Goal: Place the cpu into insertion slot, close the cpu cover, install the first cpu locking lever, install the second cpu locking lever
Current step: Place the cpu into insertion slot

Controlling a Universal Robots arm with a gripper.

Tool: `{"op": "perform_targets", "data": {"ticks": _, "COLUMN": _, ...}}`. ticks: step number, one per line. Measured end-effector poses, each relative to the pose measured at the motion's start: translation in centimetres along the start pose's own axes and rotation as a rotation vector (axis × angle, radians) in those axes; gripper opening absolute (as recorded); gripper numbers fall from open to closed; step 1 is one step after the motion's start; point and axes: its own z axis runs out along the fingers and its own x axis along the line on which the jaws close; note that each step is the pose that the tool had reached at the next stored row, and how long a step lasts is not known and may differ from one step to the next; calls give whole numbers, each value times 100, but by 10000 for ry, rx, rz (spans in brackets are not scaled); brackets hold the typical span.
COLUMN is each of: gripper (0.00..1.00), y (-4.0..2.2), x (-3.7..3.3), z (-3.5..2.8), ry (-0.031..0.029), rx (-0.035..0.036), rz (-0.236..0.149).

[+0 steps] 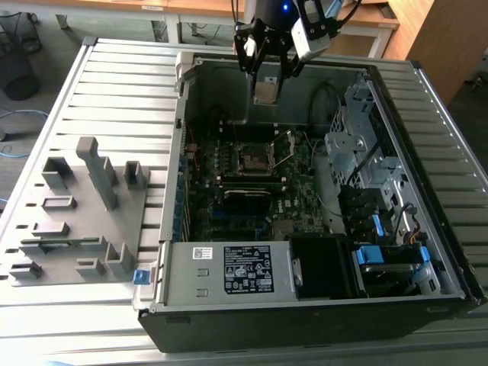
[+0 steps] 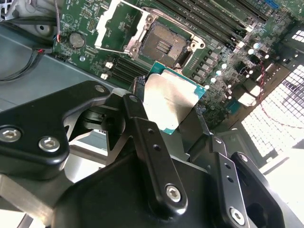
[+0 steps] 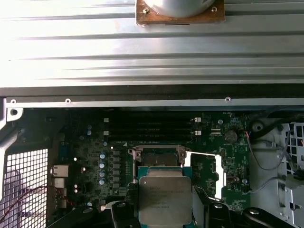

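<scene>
Gripping the cpu (image 2: 173, 102) by two opposite edges, the fingers (image 2: 142, 128) are closed to the chip's width. We see the chip's silver-grey lid and green border between the two black fingers in both wrist views. In the exterior view the cpu (image 1: 266, 90) hangs from the fingertips over the open computer case (image 1: 174, 191), clear of the parts inside it.

The case lies on the slatted metal tabletop (image 1: 114, 84) with its open side up. It contains:
- the green motherboard (image 1: 229, 171), directly below the fingers;
- a boxed power supply (image 1: 229, 271), at the end of the case far from the fingers;
- a drive bay (image 1: 385, 263) with blue tabs, beside the power supply.

The insertion slot (image 2: 161, 45) sits on the motherboard just beyond the fingertips. We find it unoccupied, with its dark contact field bare. The cpu is above it and apart from it, not seated. The cpu cover (image 2: 116, 26) is swung open to one side of the slot.

Beyond the slot from the fingers we note black memory slots (image 3: 152, 127) and a coin cell (image 3: 231, 136). A grey fixture block (image 1: 76, 206) with several pockets rests on the tabletop outside the case, well apart from the fingers. We cannot tell whether its pockets hold anything.
</scene>
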Motion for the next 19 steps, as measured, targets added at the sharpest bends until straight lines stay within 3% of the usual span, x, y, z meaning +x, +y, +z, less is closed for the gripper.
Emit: {"op": "perform_targets", "data": {"ticks": 19, "gripper": 54, "y": -3, "x": -1, "z": 34, "ry": 0, "rx": 0, "rz": 0}}
